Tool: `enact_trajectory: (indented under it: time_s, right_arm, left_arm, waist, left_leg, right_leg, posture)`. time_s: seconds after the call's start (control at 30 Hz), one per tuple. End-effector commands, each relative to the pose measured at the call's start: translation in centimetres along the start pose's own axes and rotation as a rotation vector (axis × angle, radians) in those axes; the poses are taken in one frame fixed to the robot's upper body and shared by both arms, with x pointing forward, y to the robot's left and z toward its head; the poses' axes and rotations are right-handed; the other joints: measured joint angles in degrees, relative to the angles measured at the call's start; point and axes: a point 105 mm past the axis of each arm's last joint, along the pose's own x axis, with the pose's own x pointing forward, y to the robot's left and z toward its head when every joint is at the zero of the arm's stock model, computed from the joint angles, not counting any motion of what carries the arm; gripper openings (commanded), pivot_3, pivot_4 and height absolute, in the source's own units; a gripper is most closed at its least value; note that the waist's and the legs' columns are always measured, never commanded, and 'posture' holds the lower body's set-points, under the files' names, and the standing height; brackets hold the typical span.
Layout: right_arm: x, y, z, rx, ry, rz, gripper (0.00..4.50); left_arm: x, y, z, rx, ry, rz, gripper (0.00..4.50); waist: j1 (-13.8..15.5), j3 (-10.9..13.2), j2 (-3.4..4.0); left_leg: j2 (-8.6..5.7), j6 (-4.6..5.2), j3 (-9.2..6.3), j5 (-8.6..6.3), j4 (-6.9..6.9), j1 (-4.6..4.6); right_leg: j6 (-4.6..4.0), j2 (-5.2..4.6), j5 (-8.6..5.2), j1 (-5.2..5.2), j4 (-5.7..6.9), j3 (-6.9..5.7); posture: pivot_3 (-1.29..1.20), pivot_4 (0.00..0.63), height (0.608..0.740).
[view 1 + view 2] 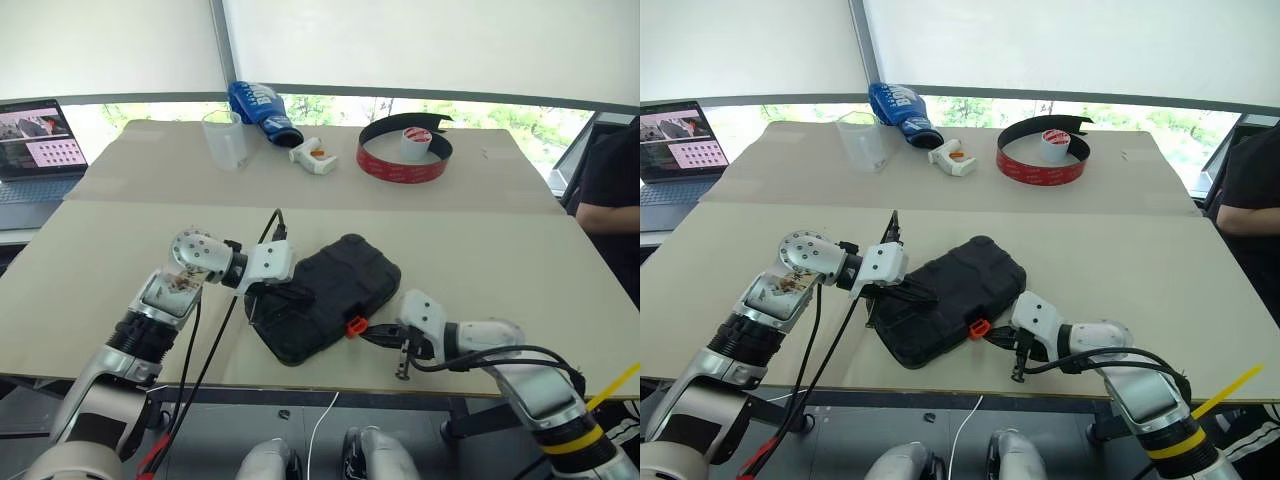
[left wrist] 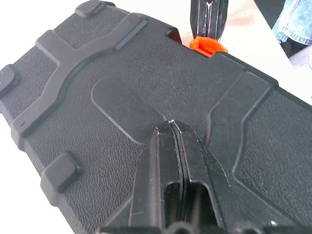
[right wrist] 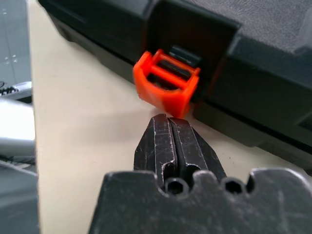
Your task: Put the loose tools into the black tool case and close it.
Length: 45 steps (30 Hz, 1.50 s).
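Now the case (image 1: 325, 298) lies lid-up and shut on the table (image 1: 520, 260), and no loose tools are to be seen on the board, so by the look of it only the latch (image 3: 168, 83) is left to fasten. It stands out from the case's near edge, just ahead of the right gripper (image 3: 171, 127), whose jaws are pressed together and hold nothing. The left gripper (image 2: 171, 127), likewise closed and empty, rests its tips on the textured lid, which spreads out ahead of it.

To finish well, the left arm should bear down on the lid so the case cannot slide, while the right pushes the latch squarely toward the case wall, from its outer face, until it snaps flat. A push off-centre would likely skid past the tab or turn the case.

Both arms reach in low from the near edge: the left forearm bends at the wrist and points across and down onto the lid; the right lies almost flat along the table, aimed inward at the latch.
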Motion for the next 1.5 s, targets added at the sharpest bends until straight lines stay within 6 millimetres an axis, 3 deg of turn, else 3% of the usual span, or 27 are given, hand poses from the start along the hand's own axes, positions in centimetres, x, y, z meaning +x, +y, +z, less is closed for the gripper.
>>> enact_trajectory:
  time_s: [0.03,0.23,0.43,0.73,0.8,0.83,0.87,0.9,0.97,1.17,1.27,1.4,1.5]
  right_arm:
    - [0.2,0.3,2.2,-0.02,-0.088,0.004,0.0]
    - [0.1,0.8,4.0,0.006,-0.174,-0.007,0.0]
    - [-1.3,-0.4,5.7,-0.022,-0.216,-0.063,0.0]
    - [-1.0,-0.6,5.4,-0.058,-0.185,-0.068,0.0]
    - [-1.7,-0.7,5.1,-0.029,-0.176,-0.078,0.0]
    - [-2.2,-0.9,5.0,-0.018,-0.17,-0.084,0.0]
    - [-3.5,-1.1,5.0,-0.003,-0.161,-0.088,0.0]
    - [-4.7,-1.2,4.9,-0.001,-0.149,-0.087,0.59]
    - [-6.9,-1.3,4.9,-0.009,-0.117,-0.075,1.2]
    - [-13.3,-2.3,6.1,0.022,-0.065,-0.008,3.23]
    - [-16.0,-3.3,6.9,0.029,-0.038,0.011,3.3]
    - [-17.6,-3.7,7.7,0.036,-0.039,0.055,3.3]
    - [-17.6,-4.0,7.8,0.035,-0.041,0.071,3.3]
  left_arm:
    - [0.9,-0.9,-2.0,-0.067,0.059,-0.024,0.05]
    - [1.6,-0.9,-1.9,-0.034,0.062,-0.029,0.05]
    - [2.0,-1.0,-2.6,0.012,0.097,-0.044,0.05]
    - [2.2,-0.8,-2.7,0.003,0.08,-0.033,0.05]
    - [1.6,-0.3,-2.7,-0.048,0.068,0.002,0.05]
    - [1.2,0.0,-2.6,-0.075,0.053,0.025,0.29]
    - [0.0,0.4,-2.5,-0.128,0.029,0.067,0.29]
    - [-1.1,0.6,-2.5,-0.174,0.006,0.101,0.65]
    - [-3.5,0.6,-2.3,-0.264,-0.033,0.153,1.28]
    - [-11.2,-3.1,-2.0,-0.468,-0.038,0.221,3.36]
    - [-15.1,-4.7,-2.4,-0.528,0.03,0.308,4.46]
    - [-18.8,-6.1,-1.9,-0.609,0.023,0.391,4.5]
    - [-19.6,-6.4,-2.0,-0.615,0.027,0.443,4.5]
  waist:
    - [-0.12,0.0,0.0]
    - [-0.35,0.0,0.0]
    - [-0.37,0.0,0.0]
    - [0.02,0.0,0.0]
    - [0.03,0.0,0.0]
    - [0.03,0.0,0.0]
    - [0.01,0.0,0.0]
    - [-0.01,0.01,0.01]
    - [-0.4,0.02,-0.01]
    - [-1.15,0.24,-0.01]
    - [-0.46,0.5,0.01]
    - [0.32,0.61,0.07]
    - [0.9,0.65,0.15]
  left_leg:
    - [0.0,0.0,0.0,0.0,0.0,0.0]
    - [0.0,-0.01,0.0,0.01,-0.01,-0.01]
    - [0.01,-0.04,-0.01,0.02,-0.02,-0.01]
    - [0.01,-0.02,-0.02,0.01,-0.06,0.0]
    - [0.0,0.01,-0.02,-0.01,-0.04,-0.06]
    - [-0.01,0.03,-0.02,-0.02,-0.03,-0.07]
    - [-0.01,0.06,-0.01,-0.03,-0.01,-0.09]
    - [-0.01,0.1,-0.01,-0.05,0.04,-0.1]
    - [-0.02,0.16,0.0,-0.09,0.04,-0.11]
    - [0.08,-0.07,-0.05,0.04,-0.24,-0.1]
    - [0.07,-0.07,-0.09,0.03,-0.24,-0.16]
    - [0.07,-0.09,-0.14,-0.17,-0.23,-0.21]
    - [0.04,-0.05,-0.13,-0.26,-0.23,-0.29]
  right_leg:
    - [0.0,0.0,0.0,0.0,0.0,0.01]
    - [0.0,0.0,0.0,-0.04,0.03,0.01]
    - [0.0,0.01,0.0,-0.06,0.04,0.0]
    - [-0.01,0.01,-0.01,-0.04,0.01,-0.01]
    - [-0.02,0.01,-0.01,-0.05,-0.02,-0.01]
    - [-0.02,0.0,-0.01,-0.04,-0.04,0.0]
    - [-0.02,0.0,-0.01,-0.04,-0.05,0.0]
    - [-0.02,-0.01,-0.01,-0.03,-0.05,0.01]
    - [-0.01,-0.02,-0.01,-0.05,-0.07,0.02]
    - [-0.04,0.13,-0.04,-0.22,-0.1,0.0]
    - [-0.05,0.09,-0.05,-0.27,-0.1,-0.01]
    - [-0.07,0.04,-0.06,-0.3,-0.25,-0.06]
    - [-0.04,-0.02,-0.09,-0.36,-0.32,-0.05]
  posture:
    - [0.0,0.15,0.727]
    - [0.0,0.15,0.727]
    - [0.0,0.15,0.727]
    - [0.0,0.15,0.727]
    - [0.0,0.15,0.727]
    - [0.0,0.15,0.727]
    - [0.0,0.15,0.727]
    - [0.0,0.15,0.727]
    - [0.0,0.15,0.727]
    - [0.0,0.15,0.727]
    - [0.0,0.15,0.727]
    - [0.0,0.15,0.727]
    - [0.0,0.15,0.727]
